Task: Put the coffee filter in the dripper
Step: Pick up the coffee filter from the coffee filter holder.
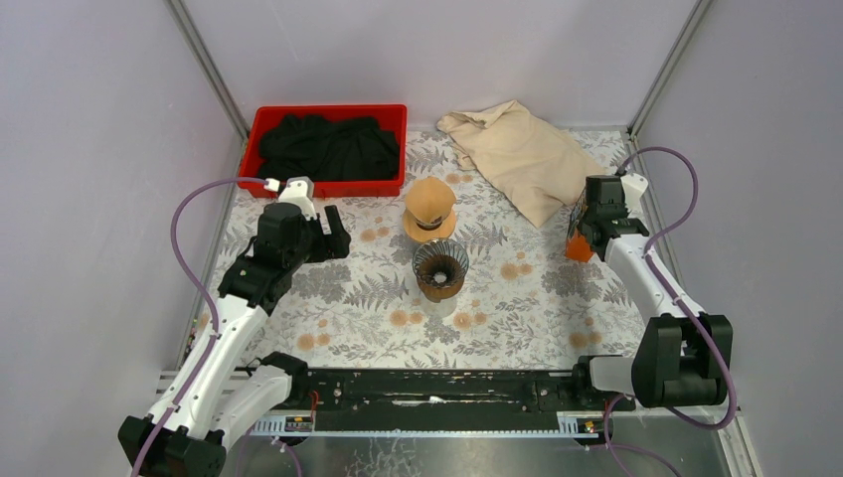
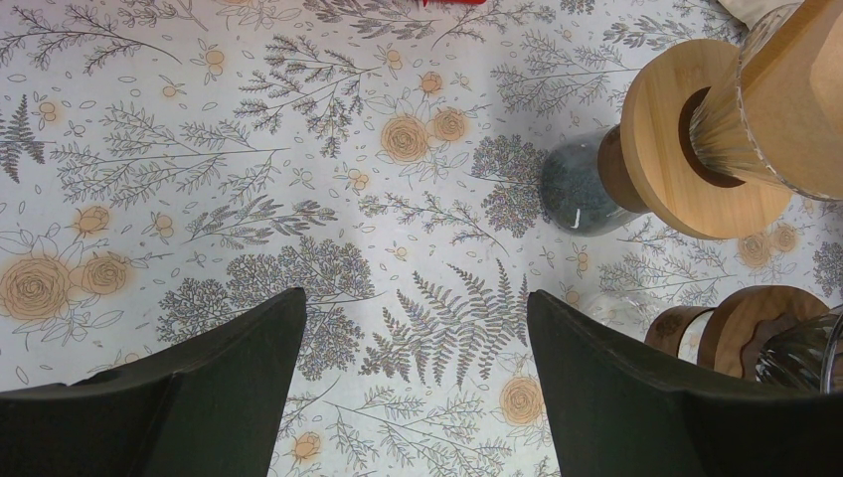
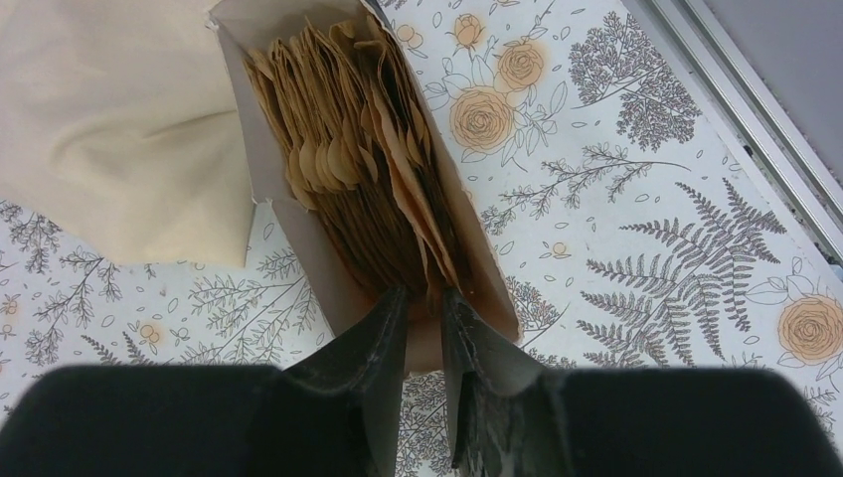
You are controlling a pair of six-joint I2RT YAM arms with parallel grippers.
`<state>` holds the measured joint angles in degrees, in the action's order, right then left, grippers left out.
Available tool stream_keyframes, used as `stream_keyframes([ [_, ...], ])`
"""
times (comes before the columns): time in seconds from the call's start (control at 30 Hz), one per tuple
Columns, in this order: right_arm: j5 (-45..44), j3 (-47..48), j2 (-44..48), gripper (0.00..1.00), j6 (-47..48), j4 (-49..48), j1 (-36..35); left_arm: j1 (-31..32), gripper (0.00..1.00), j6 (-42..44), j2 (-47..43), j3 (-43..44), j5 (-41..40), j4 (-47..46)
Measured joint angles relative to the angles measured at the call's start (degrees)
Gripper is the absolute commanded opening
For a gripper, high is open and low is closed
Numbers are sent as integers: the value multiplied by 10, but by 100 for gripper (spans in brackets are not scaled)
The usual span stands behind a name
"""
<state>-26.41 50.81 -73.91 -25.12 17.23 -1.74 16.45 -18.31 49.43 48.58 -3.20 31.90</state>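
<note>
Presently the right fingers (image 3: 373, 358) dip into the near end of the open filter box (image 3: 283, 224), at the far right of the bench (image 1: 328, 328). Only a narrow gap shows between them, with the tips astride the near edges of the brown coffee filters (image 3: 348, 149) packed on edge in the box. Cannot tell whether one filter is pinched, several, or none yet. Likely reason for the low, end-on reach: the filters stand tight together, so a single edge has to be parted from the pack.

Left fingers (image 2: 229, 368) are spread wide and hold nothing. They hover over bare floral bench left of centre, apparently waiting out of the way.

Target, by my reading, is the glass dripper (image 1: 439, 268) with the dark collar, mid-bench, cone apparently unlined. Just behind it stands a second dripper (image 1: 429, 204) with a light wood collar and tan inside; possibly lined already, not certain.

Around:
- A beige cloth (image 3: 119, 119) lies against one side of the box.
- A red tray (image 1: 328, 109) holding a black cloth (image 1: 328, 147) sits at the back left.

The way from box to dripper looks like open bench. Risks: the second dripper stands close enough to bump, and neighbouring filters may drag out with the picked one.
</note>
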Motion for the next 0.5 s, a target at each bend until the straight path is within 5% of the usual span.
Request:
stream_keyframes([
  [0.5, 0, 0, -7, 23, 0, -7, 1, 0, 89, 0, 0, 0, 0, 0],
])
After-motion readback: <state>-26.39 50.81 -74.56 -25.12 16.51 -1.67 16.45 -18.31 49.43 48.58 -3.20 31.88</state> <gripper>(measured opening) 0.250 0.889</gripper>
